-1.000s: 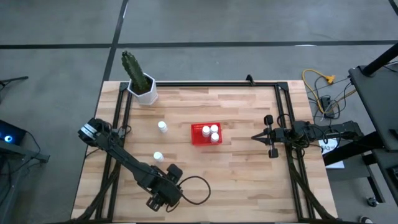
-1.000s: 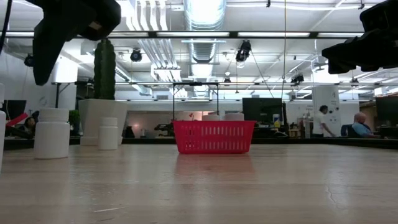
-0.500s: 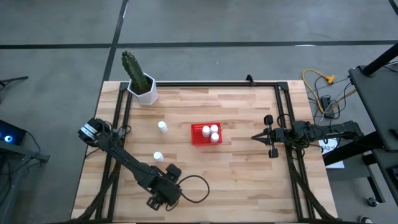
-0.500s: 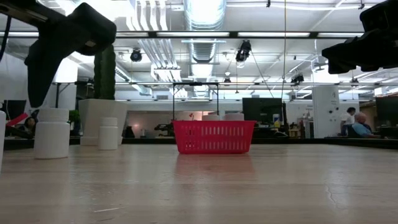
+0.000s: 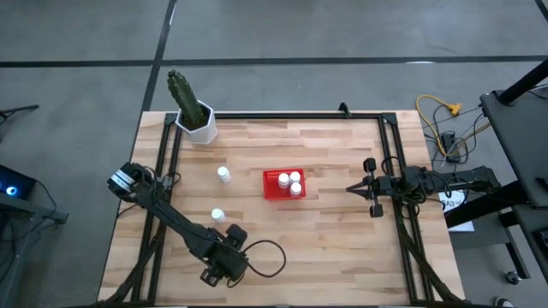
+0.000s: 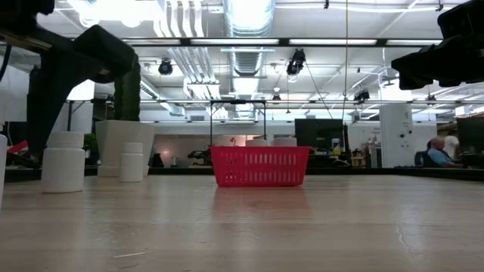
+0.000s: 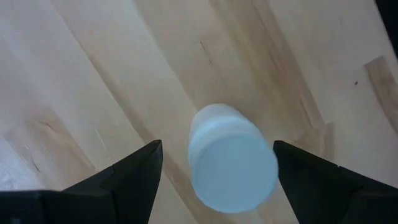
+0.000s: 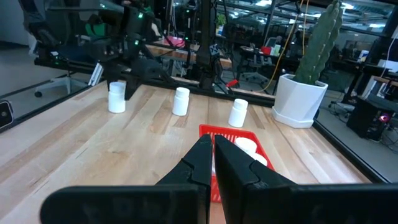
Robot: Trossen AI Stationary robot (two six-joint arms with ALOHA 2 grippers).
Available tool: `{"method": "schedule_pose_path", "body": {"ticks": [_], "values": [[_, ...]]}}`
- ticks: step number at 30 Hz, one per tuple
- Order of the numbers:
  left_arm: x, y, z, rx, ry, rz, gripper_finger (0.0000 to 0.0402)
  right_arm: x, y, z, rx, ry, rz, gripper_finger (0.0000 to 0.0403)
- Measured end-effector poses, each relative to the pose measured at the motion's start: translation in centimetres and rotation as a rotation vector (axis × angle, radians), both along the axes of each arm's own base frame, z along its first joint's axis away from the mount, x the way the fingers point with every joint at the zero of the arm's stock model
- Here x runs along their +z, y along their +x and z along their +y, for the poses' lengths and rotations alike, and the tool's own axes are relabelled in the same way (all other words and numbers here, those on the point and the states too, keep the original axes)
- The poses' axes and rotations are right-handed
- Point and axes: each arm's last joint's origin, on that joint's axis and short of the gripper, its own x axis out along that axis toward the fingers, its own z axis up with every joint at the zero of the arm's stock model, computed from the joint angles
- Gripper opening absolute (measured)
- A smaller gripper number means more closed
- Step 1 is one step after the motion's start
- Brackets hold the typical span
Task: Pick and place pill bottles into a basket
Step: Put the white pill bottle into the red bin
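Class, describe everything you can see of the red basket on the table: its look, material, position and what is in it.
The basket is small, red and rectangular, seemingly plastic, with mesh-like slotted walls and a solid rim. It stands upright and level on the wooden table, near the middle. Inside it stand white pill bottles with white caps, three visible from above, their tops rising just over the rim in the low view. No gripper touches it: the shut right gripper waits off to one side, pointed toward it.
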Motion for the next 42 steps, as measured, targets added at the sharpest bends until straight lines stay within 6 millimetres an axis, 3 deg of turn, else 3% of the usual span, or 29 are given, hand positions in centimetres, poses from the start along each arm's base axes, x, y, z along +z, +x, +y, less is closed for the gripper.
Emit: {"method": "schedule_pose_path", "body": {"ticks": [23, 37, 42], "values": [[0.15, 0.22, -0.2, 0.016, -0.034, -0.011, 0.0281, 0.0, 0.0, 0.0, 0.0, 0.0, 0.0, 0.0009], [0.22, 0.24, -0.23, 0.038, -0.049, -0.008, 0.0153, 0.0, 0.0, 0.0, 0.001, 0.0, 0.0, 0.0009], [0.37, 0.29, -0.28, 0.036, -0.057, -0.01, 0.0142, 0.0, 0.0, 0.0, 0.0, 0.0, 0.0, 0.0009]]}}
